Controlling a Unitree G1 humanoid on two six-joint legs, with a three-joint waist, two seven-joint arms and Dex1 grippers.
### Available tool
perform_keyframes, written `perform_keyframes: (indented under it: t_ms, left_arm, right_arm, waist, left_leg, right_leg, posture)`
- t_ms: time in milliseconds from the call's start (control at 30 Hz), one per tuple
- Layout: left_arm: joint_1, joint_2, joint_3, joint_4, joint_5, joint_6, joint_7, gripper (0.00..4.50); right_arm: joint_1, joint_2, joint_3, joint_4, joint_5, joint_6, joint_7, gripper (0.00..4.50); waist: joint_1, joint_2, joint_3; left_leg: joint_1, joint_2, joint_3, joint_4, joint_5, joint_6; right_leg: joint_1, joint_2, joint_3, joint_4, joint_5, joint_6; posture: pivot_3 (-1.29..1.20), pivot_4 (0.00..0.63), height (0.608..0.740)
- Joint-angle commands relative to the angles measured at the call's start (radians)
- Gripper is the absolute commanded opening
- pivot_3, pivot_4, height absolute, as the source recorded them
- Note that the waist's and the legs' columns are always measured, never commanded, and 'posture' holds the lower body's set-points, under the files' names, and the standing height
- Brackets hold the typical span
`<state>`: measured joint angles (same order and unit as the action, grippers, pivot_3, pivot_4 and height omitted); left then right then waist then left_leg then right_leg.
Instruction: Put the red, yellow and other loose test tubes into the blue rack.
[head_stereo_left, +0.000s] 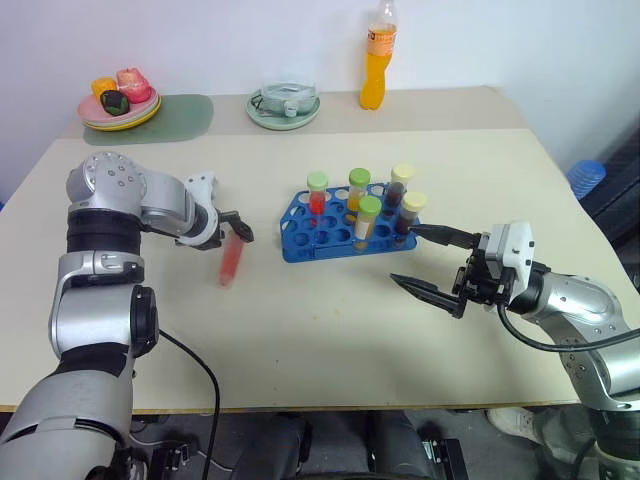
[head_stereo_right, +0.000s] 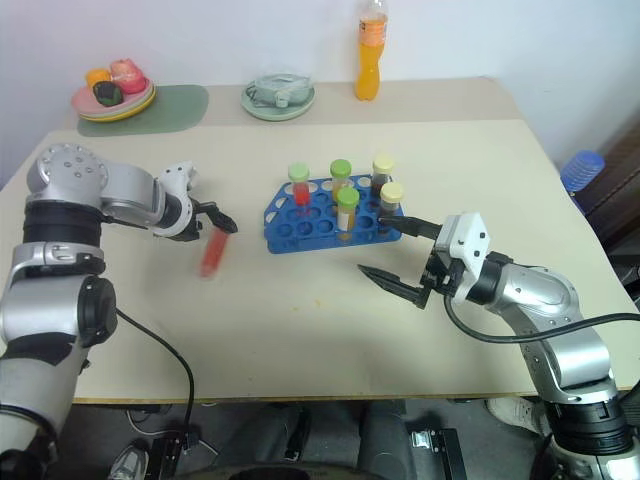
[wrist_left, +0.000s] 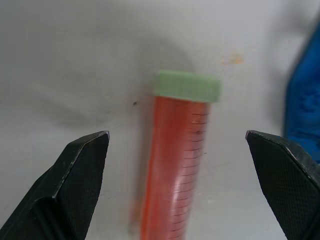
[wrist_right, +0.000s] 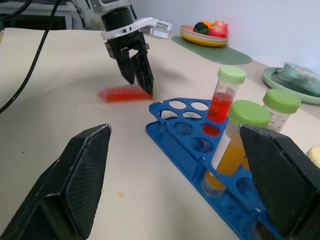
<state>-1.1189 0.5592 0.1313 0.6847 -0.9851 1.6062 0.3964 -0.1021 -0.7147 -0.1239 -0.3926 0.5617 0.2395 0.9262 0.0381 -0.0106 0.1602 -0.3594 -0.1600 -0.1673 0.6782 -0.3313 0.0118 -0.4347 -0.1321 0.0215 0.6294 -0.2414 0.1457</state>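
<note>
- The red tube (head_stereo_left: 231, 261) is lying flat on the tabletop (head_stereo_left: 330, 320), just left of the rack (head_stereo_left: 300, 238), its green cap pointing away from the left wrist camera.
- Its long axis is running roughly toward and away from the robot, almost along the line the left end effector (head_stereo_left: 243, 229) is pointing, so the two fingers are standing either side of the tube's width.
- The left end effector is hanging right over the tube's far end, jaws spread wide and holding nothing; the tube is lying between the fingers and below them, apparently not touched.
- The left arm is by far the nearer one; a short drop and a squeeze look like the next move.
- The right end effector (head_stereo_left: 425, 262) is waiting open and empty just right of the rack.
- Five capped tubes are already standing in the rack.
</note>
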Motion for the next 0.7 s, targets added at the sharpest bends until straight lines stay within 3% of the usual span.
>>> perform_keyframes:
  t_ms: [33,133,333,567,700]
  left_arm:
    - [-0.031,-0.016,0.025,0.018,0.028,0.008,0.04,4.5]
    - [-0.028,-0.04,0.059,0.011,0.066,0.008,0.068,3.7]
    - [-0.011,-0.089,0.14,-0.005,0.117,0.008,0.115,0.87]
    - [0.047,-0.09,0.145,-0.103,0.099,0.008,0.126,0.77]
    - [0.194,-0.044,0.13,-0.471,0.086,-0.02,-0.012,0.77]
  right_arm:
    - [0.011,0.004,-0.027,-0.048,-0.001,-0.022,-0.004,4.19]
    - [0.018,0.005,-0.028,-0.05,-0.002,-0.024,-0.006,4.23]
    - [0.024,0.007,-0.027,-0.054,-0.004,-0.023,-0.012,4.23]
    - [0.02,0.007,-0.022,-0.044,-0.007,-0.027,-0.012,4.23]
    - [0.016,0.008,-0.017,-0.036,-0.009,-0.029,-0.009,4.23]
  waist:
    - [0.002,0.0,0.0]
    - [0.001,0.0,0.0]
    - [0.0,0.0,0.0]
    - [0.0,0.0,0.0]
    - [-0.005,0.0,0.0]
  left_leg:
    - [0.0,0.0,0.0,0.0,0.0,0.0]
    - [0.0,0.0,0.0,0.001,0.0,0.0]
    - [0.0,0.0,0.0,0.001,0.0,0.0]
    - [0.0,0.0,0.0,0.001,0.0,0.0]
    - [0.0,0.0,0.0,0.001,0.0,0.0]
  right_leg:
    - [0.0,0.0,0.0,0.0,0.0,0.0]
    - [0.0,0.0,0.0,0.0,0.0,0.0]
    - [0.0,0.0,0.0,0.0,0.0,0.0]
    - [0.0,0.0,0.0,0.001,0.0,0.0]
    - [0.0,0.0,0.0,0.001,0.0,0.0]
  posture:
    - [0.0,0.15,0.74]
    - [0.0,0.15,0.74]
    - [0.0,0.15,0.74]
    - [0.0,0.15,0.74]
    - [0.0,0.15,0.74]
